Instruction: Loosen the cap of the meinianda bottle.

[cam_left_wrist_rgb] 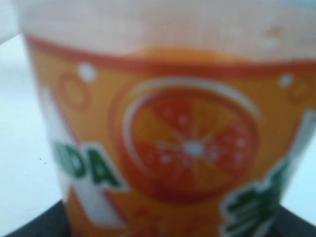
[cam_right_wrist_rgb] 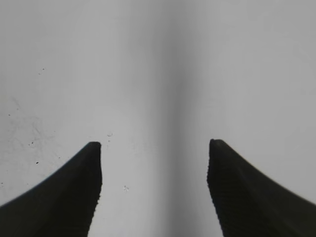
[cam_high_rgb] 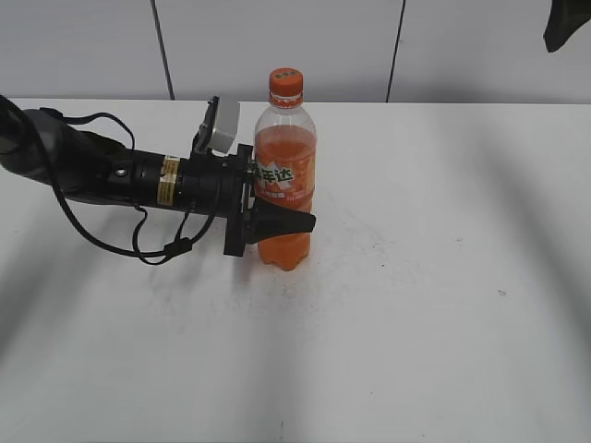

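The meinianda bottle (cam_high_rgb: 284,180) stands upright on the white table, filled with orange drink, its orange cap (cam_high_rgb: 285,85) on top. My left gripper (cam_high_rgb: 277,220) reaches in from the left and is shut on the bottle's lower body, below the label. In the left wrist view the orange label (cam_left_wrist_rgb: 168,143) fills the frame, blurred and very close. My right gripper (cam_right_wrist_rgb: 154,148) is open and empty over bare table; in the exterior view only a dark piece of the right arm (cam_high_rgb: 565,23) shows at the top right corner, far from the bottle.
The white table (cam_high_rgb: 434,277) stretches around the bottle. A grey panelled wall (cam_high_rgb: 323,46) runs along the back edge. The left arm and its cable (cam_high_rgb: 111,231) lie across the table's left side.
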